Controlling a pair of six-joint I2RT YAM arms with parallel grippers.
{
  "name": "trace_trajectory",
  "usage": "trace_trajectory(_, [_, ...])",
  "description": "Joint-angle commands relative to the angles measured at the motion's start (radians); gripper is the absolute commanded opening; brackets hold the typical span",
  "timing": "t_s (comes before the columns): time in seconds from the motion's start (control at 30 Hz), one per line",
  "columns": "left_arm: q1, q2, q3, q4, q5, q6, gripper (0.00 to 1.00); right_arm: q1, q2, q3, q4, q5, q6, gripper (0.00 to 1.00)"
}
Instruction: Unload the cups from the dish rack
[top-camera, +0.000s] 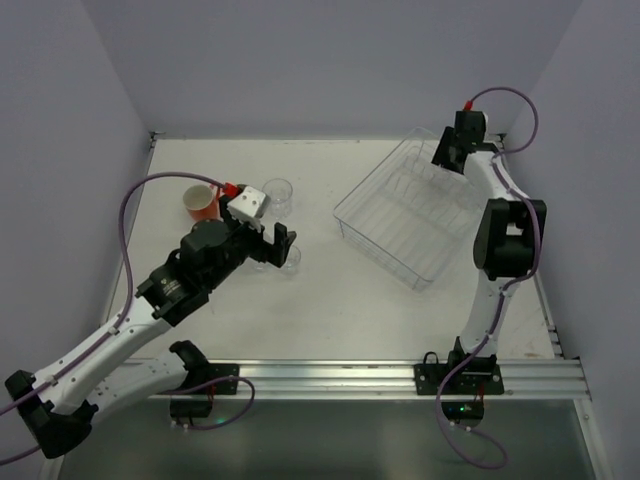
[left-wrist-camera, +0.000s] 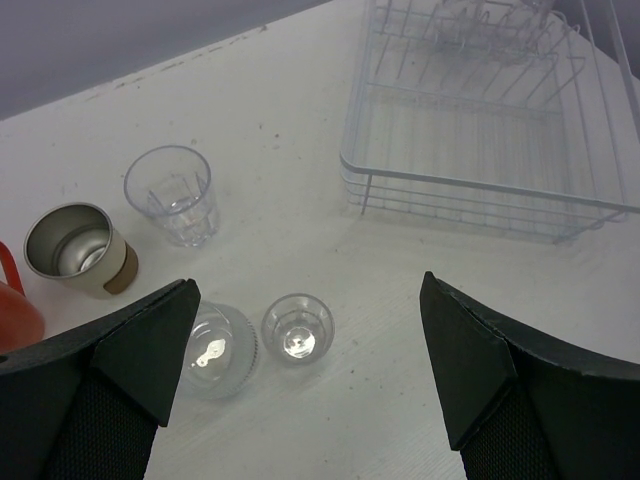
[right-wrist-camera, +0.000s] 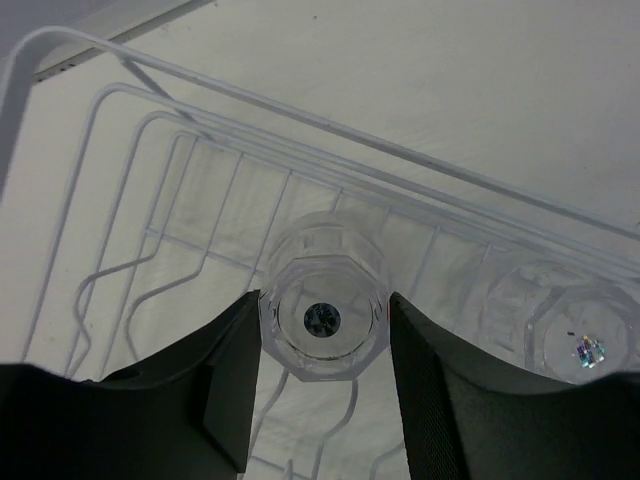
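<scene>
Clear tumbler (right-wrist-camera: 322, 320) sits in dish rack (top-camera: 378, 250), far right of table (left-wrist-camera: 300, 120); right gripper (right-wrist-camera: 322, 330) jaws pinch its sides. Left gripper (left-wrist-camera: 307, 285) jaws spread wide above small clear glasses (left-wrist-camera: 297, 327) on table.

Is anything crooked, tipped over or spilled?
Only the dish rack sits crooked, turned at an angle to the edges of the table. The two clear tumblers in it are upside down, as drying cups usually are. The cups on the table seem upright, and nothing looks spilled or broken.
</scene>
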Motion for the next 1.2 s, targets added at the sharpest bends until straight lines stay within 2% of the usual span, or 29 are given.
trace_trajectory(0.0, [0.009, 0.032, 0.015, 0.054, 0.036, 0.004, 1.00, 0.012, -0.227, -0.040, 0.130, -0.030, -0.007, 0.31])
trace_trajectory(0.17, [0.012, 0.087, 0.069, 0.070, 0.138, -0.044, 1.00, 0.026, -0.473, -0.226, 0.254, -0.141, 0.061, 0.31])
trace_trajectory(0.27, [0.018, 0.110, 0.096, 0.092, 0.189, -0.096, 1.00, 0.073, -0.650, -0.478, 0.356, -0.226, 0.178, 0.31])
trace_trajectory(0.4, [0.017, 0.136, 0.096, 0.182, 0.290, -0.215, 1.00, 0.177, -0.865, -0.760, 0.539, -0.420, 0.383, 0.31])
trace_trajectory(0.43, [0.015, 0.142, 0.092, 0.204, 0.310, -0.242, 1.00, 0.193, -0.934, -0.809, 0.630, -0.469, 0.422, 0.31])
trace_trajectory(0.47, [0.017, 0.156, 0.083, 0.225, 0.348, -0.286, 1.00, 0.205, -0.965, -0.905, 0.674, -0.520, 0.466, 0.31])
trace_trajectory(0.5, [0.017, 0.167, 0.078, 0.259, 0.368, -0.308, 0.99, 0.228, -0.993, -0.951, 0.726, -0.601, 0.552, 0.31])
trace_trajectory(0.57, [0.015, 0.200, 0.075, 0.302, 0.419, -0.358, 0.97, 0.243, -1.063, -1.052, 0.844, -0.669, 0.655, 0.30])
trace_trajectory(0.73, [0.017, 0.273, 0.064, 0.366, 0.512, -0.438, 0.89, 0.291, -1.154, -1.191, 1.043, -0.774, 0.793, 0.30])
trace_trajectory(1.03, [0.017, 0.331, 0.049, 0.514, 0.605, -0.550, 0.80, 0.322, -1.151, -1.245, 1.120, -0.835, 0.853, 0.30])
trace_trajectory(1.13, [0.017, 0.346, 0.043, 0.555, 0.626, -0.573, 0.73, 0.337, -1.131, -1.254, 1.154, -0.849, 0.870, 0.30])
trace_trajectory(1.17, [0.017, 0.351, 0.043, 0.567, 0.631, -0.576, 0.68, 0.342, -1.128, -1.259, 1.163, -0.852, 0.881, 0.30])
